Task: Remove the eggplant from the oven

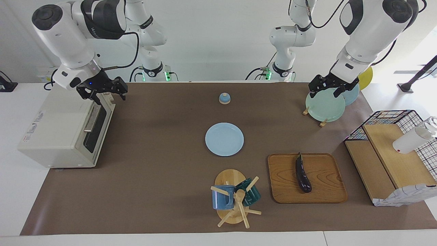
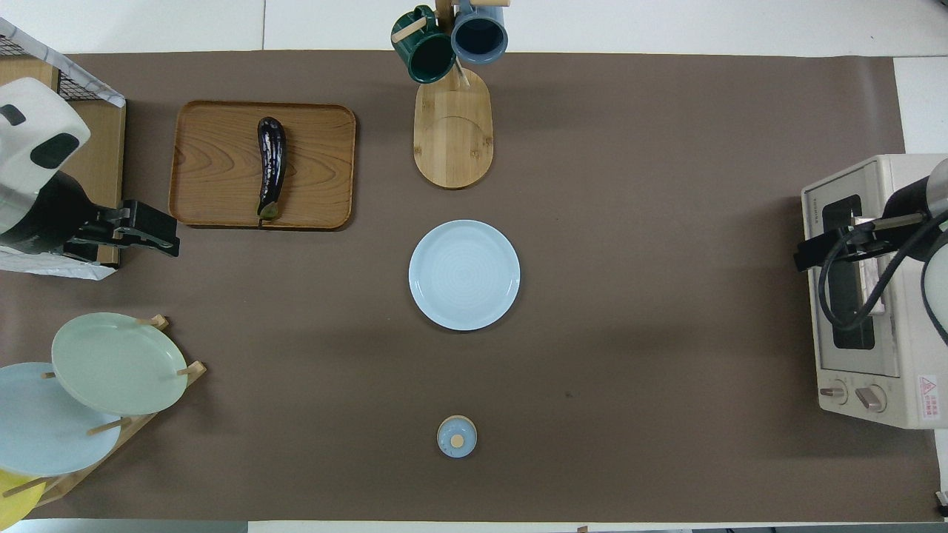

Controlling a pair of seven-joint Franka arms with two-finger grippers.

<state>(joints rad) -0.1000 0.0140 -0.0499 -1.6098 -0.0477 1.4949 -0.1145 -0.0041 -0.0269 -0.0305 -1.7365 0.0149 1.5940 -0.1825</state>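
The eggplant (image 1: 303, 173) is dark purple and glossy. It lies on a wooden tray (image 1: 324, 191), outside the oven, its stem toward the robots; it also shows in the overhead view (image 2: 271, 166). The cream-white oven (image 1: 58, 133) stands at the right arm's end of the table with its glass door shut; the overhead view shows it too (image 2: 859, 296). My right gripper (image 1: 106, 94) is open and empty, in the air over the oven's top front edge and door handle (image 2: 811, 253). My left gripper (image 1: 327, 90) is open and empty, raised over the gap between the plate rack and the tray.
A pale blue plate (image 1: 224, 139) lies mid-table. A small blue lidded pot (image 1: 224, 98) sits nearer the robots. A wooden mug tree with two mugs (image 1: 235, 200) stands beside the tray. A plate rack (image 1: 325, 104) and a wire shelf (image 1: 392, 153) stand at the left arm's end.
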